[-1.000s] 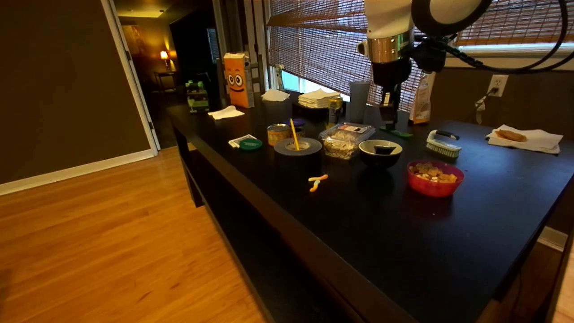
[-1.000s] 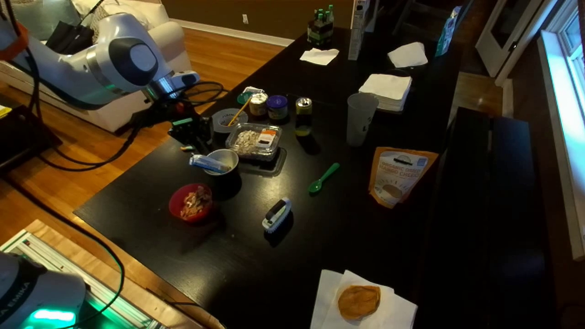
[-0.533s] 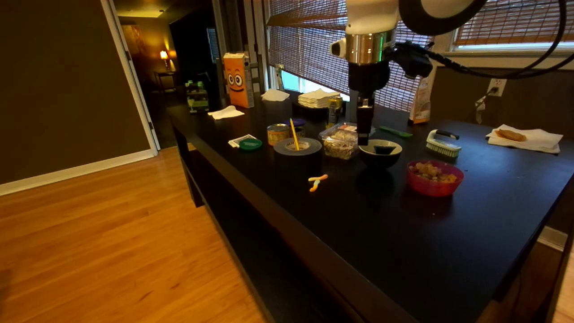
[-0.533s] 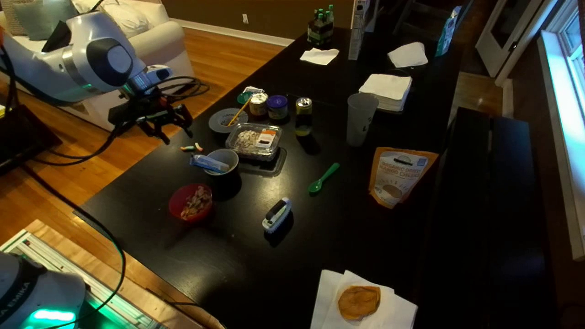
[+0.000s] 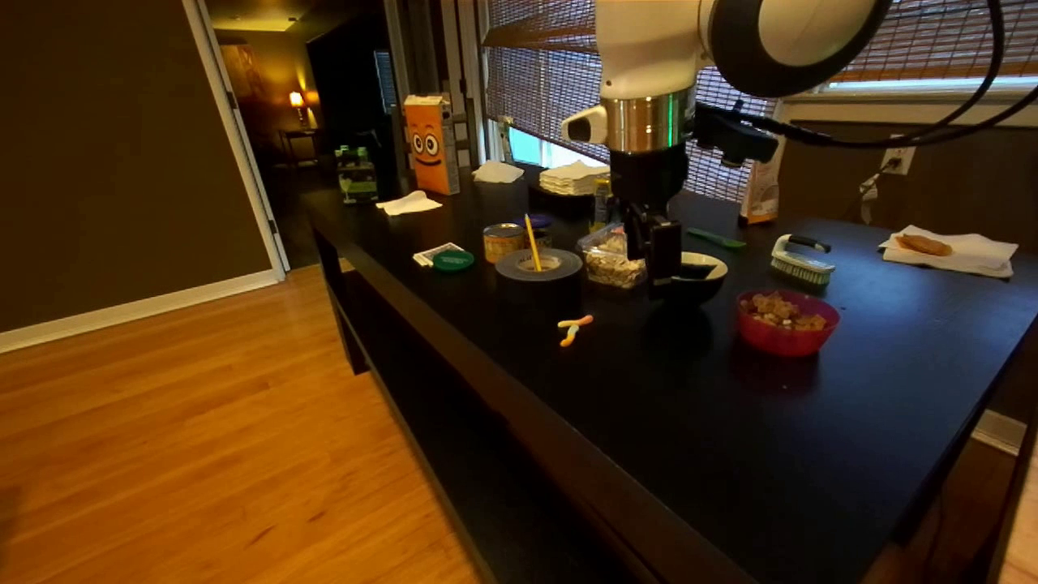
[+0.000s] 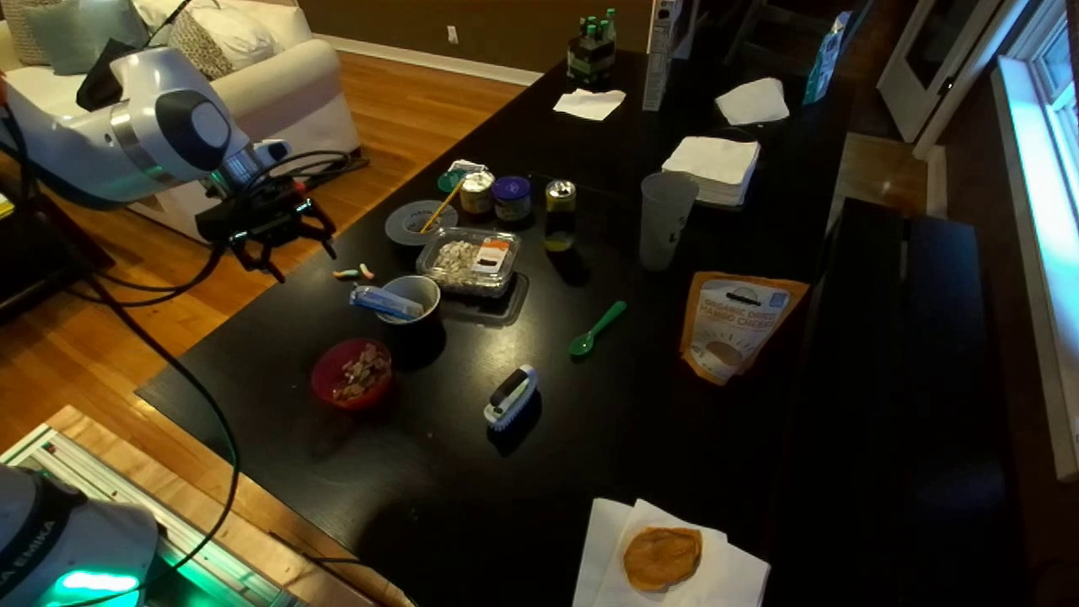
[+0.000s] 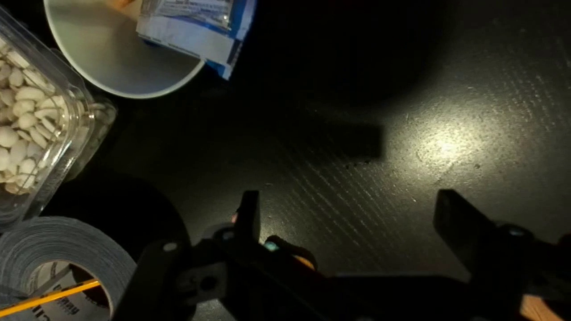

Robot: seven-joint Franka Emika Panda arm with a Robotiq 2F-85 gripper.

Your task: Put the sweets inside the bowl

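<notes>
Lower in both exterior views than half a second earlier, the gripper (image 6: 307, 266) holds empty fingers (image 7: 250, 218) wide. Sweets (image 6: 354, 272) lie on the table (image 6: 455, 480), at its 3 o'clock in an exterior view. We judge this the approach; next we centre, then descend.

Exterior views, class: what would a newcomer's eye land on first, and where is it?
The big white robot arm probably comes first, hanging over the dark table with its gripper open. Farther back in an exterior view, the orange carton shows a smiling face. Nearer the camera, the red bowl and small colourful sweets stand out.
</notes>
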